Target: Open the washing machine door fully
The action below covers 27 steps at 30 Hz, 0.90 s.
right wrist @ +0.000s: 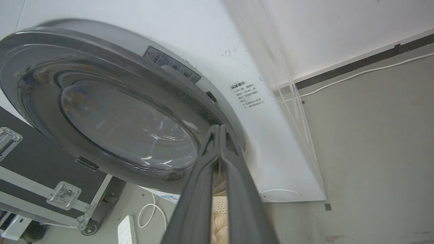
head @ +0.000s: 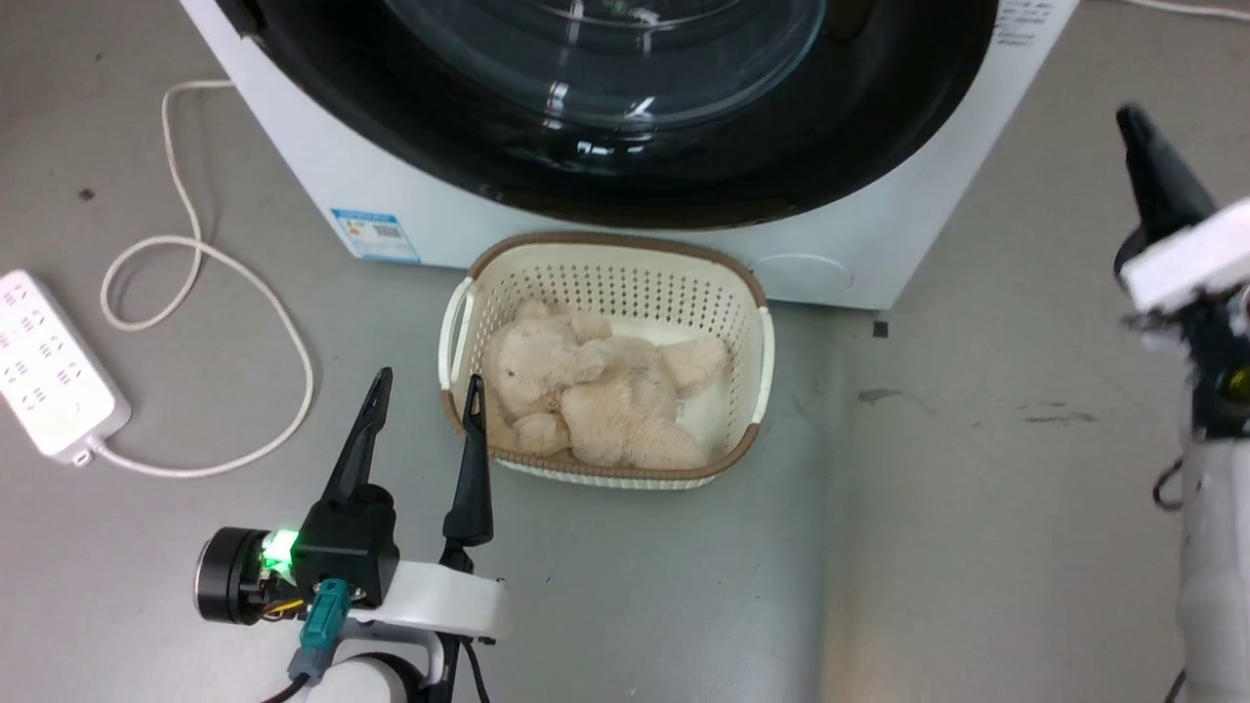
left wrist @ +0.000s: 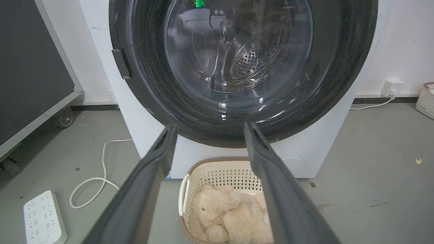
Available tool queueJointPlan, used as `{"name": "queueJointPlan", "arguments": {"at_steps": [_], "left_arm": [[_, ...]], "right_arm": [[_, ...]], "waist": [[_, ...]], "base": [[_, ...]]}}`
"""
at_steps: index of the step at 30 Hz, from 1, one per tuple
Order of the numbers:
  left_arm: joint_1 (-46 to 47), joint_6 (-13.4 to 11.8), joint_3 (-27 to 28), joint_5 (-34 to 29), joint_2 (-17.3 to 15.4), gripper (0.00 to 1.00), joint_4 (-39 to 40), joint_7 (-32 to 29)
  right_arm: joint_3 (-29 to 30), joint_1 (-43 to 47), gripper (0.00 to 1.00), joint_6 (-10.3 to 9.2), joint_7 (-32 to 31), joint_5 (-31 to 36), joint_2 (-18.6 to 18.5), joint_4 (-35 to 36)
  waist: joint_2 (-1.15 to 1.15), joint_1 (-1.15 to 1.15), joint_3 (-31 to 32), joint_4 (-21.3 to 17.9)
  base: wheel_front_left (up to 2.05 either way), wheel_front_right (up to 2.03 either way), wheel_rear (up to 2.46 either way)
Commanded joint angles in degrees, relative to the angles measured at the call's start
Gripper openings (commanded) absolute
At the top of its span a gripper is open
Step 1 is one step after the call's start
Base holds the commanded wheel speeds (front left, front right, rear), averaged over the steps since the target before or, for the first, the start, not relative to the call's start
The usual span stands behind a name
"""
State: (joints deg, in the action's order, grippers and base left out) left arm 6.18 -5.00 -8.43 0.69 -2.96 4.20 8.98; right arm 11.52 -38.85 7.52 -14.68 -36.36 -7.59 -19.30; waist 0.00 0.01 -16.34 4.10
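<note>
The washing machine is a white box across the top of the head view. Its door, a glossy black disc with a bulging glass bowl, stands ajar, its right side out from the front in the right wrist view. A small dark handle piece sits on its left rim. My left gripper hovers open over the floor just left of the basket, facing the door. My right gripper is raised at the right, shut on nothing, its tips close to the door's right rim.
A cream perforated basket holding a beige plush bear stands on the floor right against the machine's front. A white power strip and looping cable lie at the left. A black wheeled case stands left of the machine.
</note>
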Motion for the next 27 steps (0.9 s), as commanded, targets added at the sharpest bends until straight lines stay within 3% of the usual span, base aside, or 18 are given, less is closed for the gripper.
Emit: {"name": "queueJointPlan", "arguments": {"at_steps": [1,19,27], "left_arm": [[1.1,-0.6,-0.3,0.3,-0.1,1.0,0.5,0.7],[3.3,-2.1,-3.5,1.5,0.0,1.0,1.1,2.8],[4.6,-3.0,-4.7,1.9,0.0,1.0,1.8,3.8]], "right_arm": [[1.1,-3.6,0.0,-0.01,-1.6,-2.5,0.1,-1.8],[11.0,-27.6,0.0,-0.02,-19.0,-13.4,-3.5,-25.9],[12.9,-37.3,0.0,-0.02,-23.1,-14.3,-6.7,-35.8]], "waist": [[0.0,-0.01,-0.9,0.5],[0.0,-0.01,-6.5,4.0],[0.0,-0.01,-8.9,5.6]], "base": [[0.0,0.0,0.0],[0.0,0.0,0.0],[0.0,0.0,0.0]]}}
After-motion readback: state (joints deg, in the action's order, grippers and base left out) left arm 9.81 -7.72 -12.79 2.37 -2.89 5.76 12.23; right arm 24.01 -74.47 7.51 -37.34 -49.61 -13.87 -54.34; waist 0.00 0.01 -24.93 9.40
